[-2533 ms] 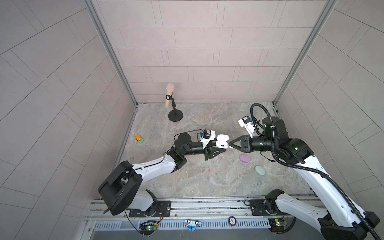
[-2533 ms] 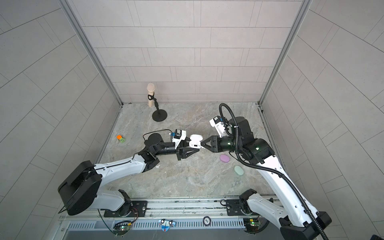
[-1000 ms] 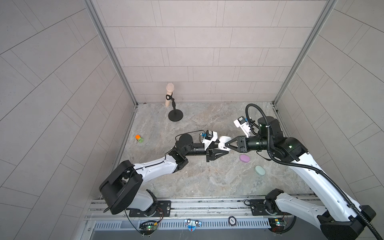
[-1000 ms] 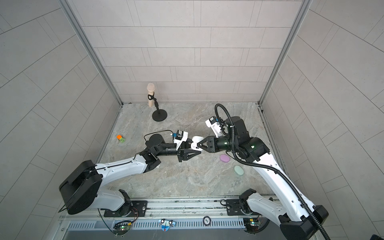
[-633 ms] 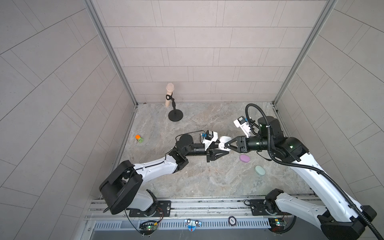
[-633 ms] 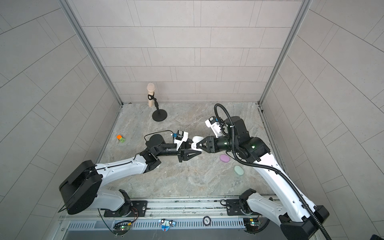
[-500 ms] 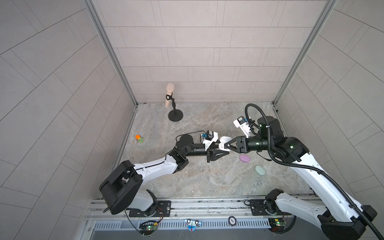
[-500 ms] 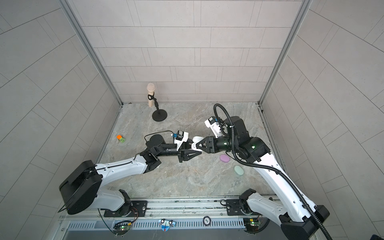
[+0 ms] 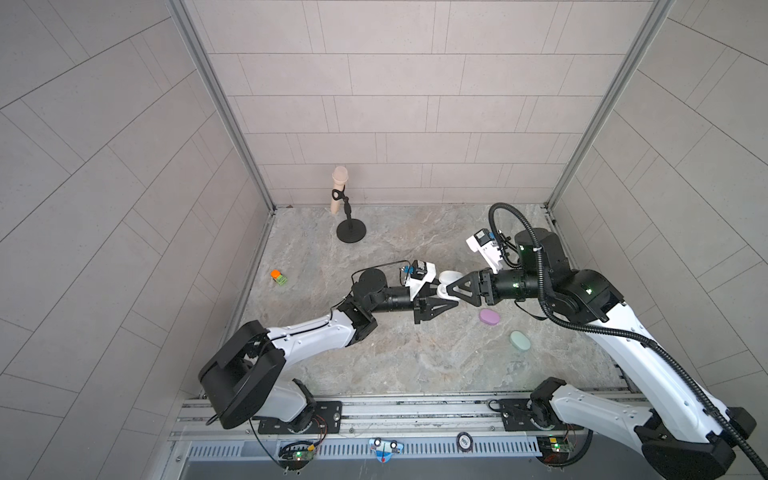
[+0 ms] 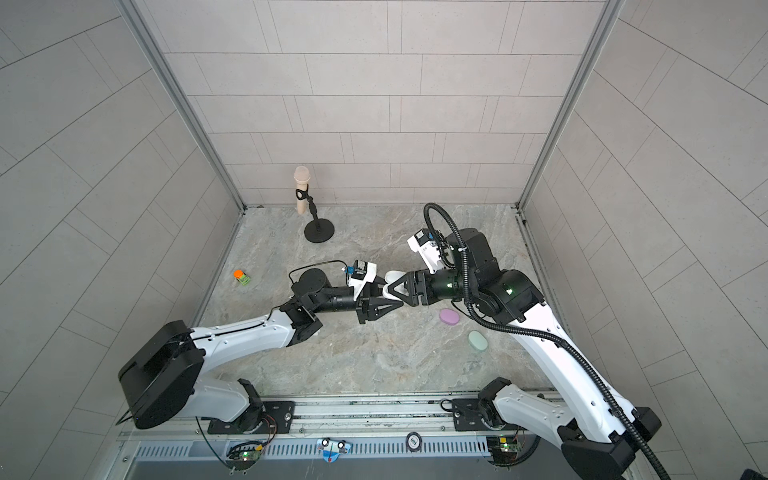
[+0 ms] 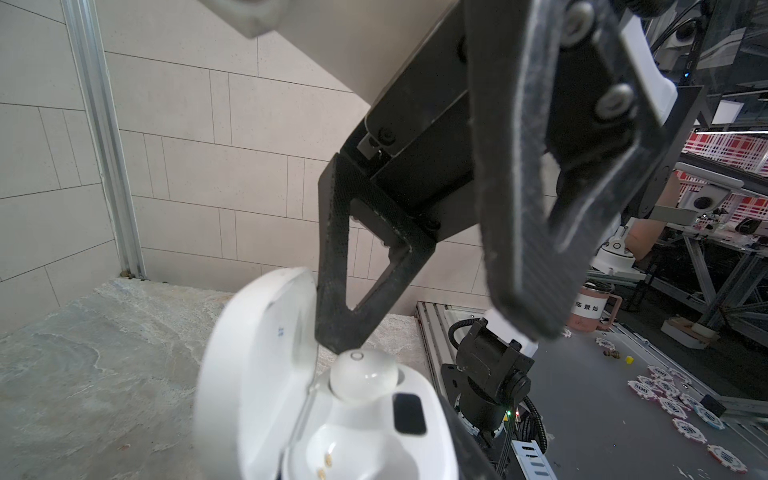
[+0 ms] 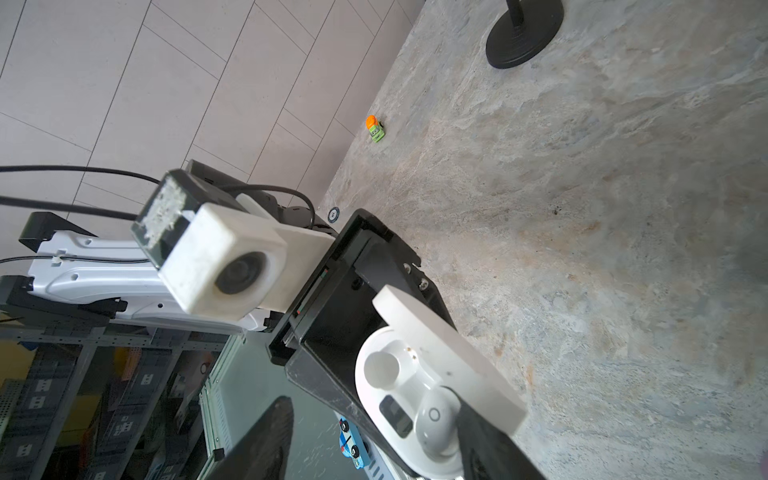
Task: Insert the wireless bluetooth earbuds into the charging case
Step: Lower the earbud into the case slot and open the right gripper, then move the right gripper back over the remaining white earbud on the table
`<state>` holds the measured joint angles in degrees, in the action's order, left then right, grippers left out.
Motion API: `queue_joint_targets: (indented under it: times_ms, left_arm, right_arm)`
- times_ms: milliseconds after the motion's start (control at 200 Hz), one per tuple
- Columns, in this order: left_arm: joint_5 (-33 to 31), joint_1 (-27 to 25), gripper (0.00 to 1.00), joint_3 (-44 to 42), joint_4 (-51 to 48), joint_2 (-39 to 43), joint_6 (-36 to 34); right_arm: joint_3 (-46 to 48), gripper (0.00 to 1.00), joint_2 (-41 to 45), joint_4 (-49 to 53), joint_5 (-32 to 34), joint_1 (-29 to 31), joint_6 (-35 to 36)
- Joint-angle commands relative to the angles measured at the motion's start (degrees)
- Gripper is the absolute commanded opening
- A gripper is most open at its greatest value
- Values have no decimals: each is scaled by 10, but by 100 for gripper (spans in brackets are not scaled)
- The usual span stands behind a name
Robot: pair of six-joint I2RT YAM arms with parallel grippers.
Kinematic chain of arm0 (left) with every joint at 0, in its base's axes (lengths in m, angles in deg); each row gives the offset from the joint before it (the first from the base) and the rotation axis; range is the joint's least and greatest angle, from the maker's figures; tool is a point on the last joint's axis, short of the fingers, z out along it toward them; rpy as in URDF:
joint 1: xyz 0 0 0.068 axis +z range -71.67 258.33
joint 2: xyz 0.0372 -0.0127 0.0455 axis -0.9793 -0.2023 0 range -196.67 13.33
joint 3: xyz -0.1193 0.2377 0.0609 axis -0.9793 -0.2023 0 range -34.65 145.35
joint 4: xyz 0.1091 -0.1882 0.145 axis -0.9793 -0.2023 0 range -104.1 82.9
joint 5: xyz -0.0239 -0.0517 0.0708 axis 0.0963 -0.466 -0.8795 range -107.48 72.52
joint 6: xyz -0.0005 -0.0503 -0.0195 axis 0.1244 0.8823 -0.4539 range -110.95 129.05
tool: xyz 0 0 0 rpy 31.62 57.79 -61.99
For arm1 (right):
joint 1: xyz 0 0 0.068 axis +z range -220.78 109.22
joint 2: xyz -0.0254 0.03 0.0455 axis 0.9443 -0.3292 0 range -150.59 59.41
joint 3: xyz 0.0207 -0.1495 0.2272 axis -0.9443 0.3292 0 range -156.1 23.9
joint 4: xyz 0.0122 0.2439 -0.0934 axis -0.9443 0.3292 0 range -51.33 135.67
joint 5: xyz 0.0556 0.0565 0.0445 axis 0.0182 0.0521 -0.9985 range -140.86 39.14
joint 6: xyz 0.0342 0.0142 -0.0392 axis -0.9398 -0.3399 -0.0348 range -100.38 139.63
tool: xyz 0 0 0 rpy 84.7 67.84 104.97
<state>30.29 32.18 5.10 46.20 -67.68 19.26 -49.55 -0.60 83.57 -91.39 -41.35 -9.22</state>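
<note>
My left gripper [image 9: 441, 296] is shut on a white charging case [image 9: 448, 277] with its lid open [image 11: 266, 365], held above the table's middle. A white earbud [image 11: 363, 374] sits in one of the case's sockets, and in the right wrist view the earbud [image 12: 434, 415] shows there too. The other socket [image 12: 380, 368] is empty. My right gripper [image 12: 374, 449] is open, straddling the case from the right. One of its fingers [image 12: 490, 449] lies against the earbud, the other [image 12: 266, 436] stands well apart. In the left wrist view only one right finger hangs over the case.
A closed lilac case [image 9: 489, 317] and a closed mint case [image 9: 520, 340] lie on the table under my right arm. A microphone on a black stand [image 9: 351, 232] stands at the back. A small orange-green toy [image 9: 279, 277] lies by the left wall.
My right gripper has opened and let go of the white earbud, which now sits in the case. Both arms have hardly moved in the last second.
</note>
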Motion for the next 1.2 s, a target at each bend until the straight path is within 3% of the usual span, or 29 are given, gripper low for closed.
queue_joint_targets:
  times_ms: [0,385,681,891,1196]
  left_arm:
    - [17,-7,23,-3,24,12,-10]
    - [-17,38,23,-57,31,26,-9]
    - [-58,109,22,-102,-28,101,-34]
    - [-80,164,22,-89,-111,154,-73]
    - [-58,251,23,-22,-164,136,-93]
  right_arm:
    - [-18,68,5,4,21,3,12]
    - [-36,72,27,52,44,52,11]
    - [63,75,33,-18,122,157,-12]
    - [107,75,-33,-78,213,242,-4]
    - [89,74,-215,-122,307,340,66]
